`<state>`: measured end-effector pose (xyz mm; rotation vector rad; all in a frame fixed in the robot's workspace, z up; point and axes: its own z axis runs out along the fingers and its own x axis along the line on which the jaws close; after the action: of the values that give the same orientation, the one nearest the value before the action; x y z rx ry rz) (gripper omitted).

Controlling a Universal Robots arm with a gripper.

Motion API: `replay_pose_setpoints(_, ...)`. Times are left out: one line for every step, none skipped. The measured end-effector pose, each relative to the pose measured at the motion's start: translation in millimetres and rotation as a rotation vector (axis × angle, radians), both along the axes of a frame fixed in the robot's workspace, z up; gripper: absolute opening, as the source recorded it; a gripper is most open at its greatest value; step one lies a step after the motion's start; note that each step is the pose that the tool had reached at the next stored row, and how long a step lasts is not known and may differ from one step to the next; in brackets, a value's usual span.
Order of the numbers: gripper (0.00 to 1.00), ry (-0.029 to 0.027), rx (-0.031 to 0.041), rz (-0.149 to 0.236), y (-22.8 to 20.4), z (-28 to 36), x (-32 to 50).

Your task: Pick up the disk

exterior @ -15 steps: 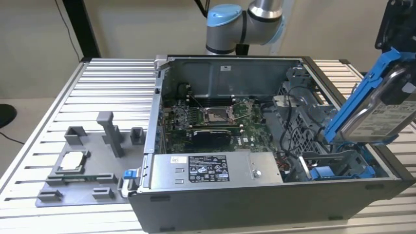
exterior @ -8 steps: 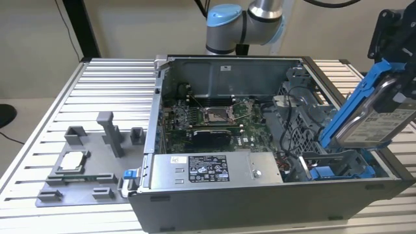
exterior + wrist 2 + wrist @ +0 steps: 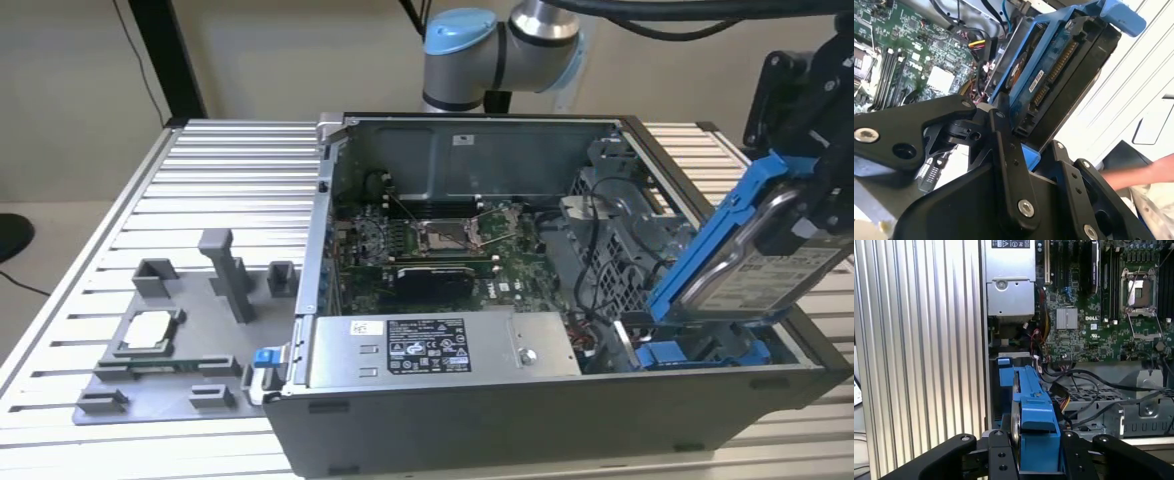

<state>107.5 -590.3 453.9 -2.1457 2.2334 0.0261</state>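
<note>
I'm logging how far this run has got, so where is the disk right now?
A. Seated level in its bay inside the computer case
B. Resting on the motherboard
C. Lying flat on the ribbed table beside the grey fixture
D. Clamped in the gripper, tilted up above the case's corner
D: in the exterior view the disk in its blue bracket stands tilted above the computer case, and in the first wrist view the gripper is closed on it.

Ribbed metal table [image 3: 214, 170] — on it an open computer case [image 3: 534, 420] and grey fixture tray [image 3: 160, 385].
</note>
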Motion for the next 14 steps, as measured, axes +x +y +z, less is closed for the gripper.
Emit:
replay_pose_setpoints(0.0, 0.0, 0.0001, 0.0, -0.9, -1.9, -0.9)
replay_pose_setpoints(0.0, 0.0, 0.0003, 0.0, -1.6, -3.5, -2.1)
replay_pose_setpoints(0.0, 0.0, 0.0002, 0.0, -2.1, -5.0, -3.5)
replay_pose_setpoints(0.0, 0.0, 0.0001, 0.0, -2.3, -6.8, -4.9)
replay_pose_setpoints(0.0, 0.0, 0.0001, 0.0, -2.3, -8.6, -6.6)
replay_pose_setpoints(0.0, 0.0, 0.0003, 0.0, -2.4, -10.6, -7.9)
replay_pose_setpoints(0.0, 0.0, 0.0006, 0.0, -2.4, -12.1, -9.0)
replay_pose_setpoints(0.0, 0.0001, 0.0029, 0.0, -2.3, -13.0, -9.7)
replay_pose_setpoints(0.0, 0.0, 0.007, 0.0, -2.1, -13.4, -9.7)
replay_pose_setpoints(0.0, 0.0, 0.0129, 0.0, -1.9, -13.8, -9.7)
replay_pose_setpoints(0.0, 0.0, 0.0183, 0.0, -1.6, -14.2, -9.7)
replay_pose_setpoints(0.0, 0.0001, 0.0226, 0.002, -1.4, -14.4, -9.8)
replay_pose_setpoints(0.0, 0.0, 0.0244, 0.003, -1.3, -14.8, -9.7)
replay_pose_setpoints(0.0, 0.0001, 0.0244, 0.005, -1.3, -14.9, -9.3)
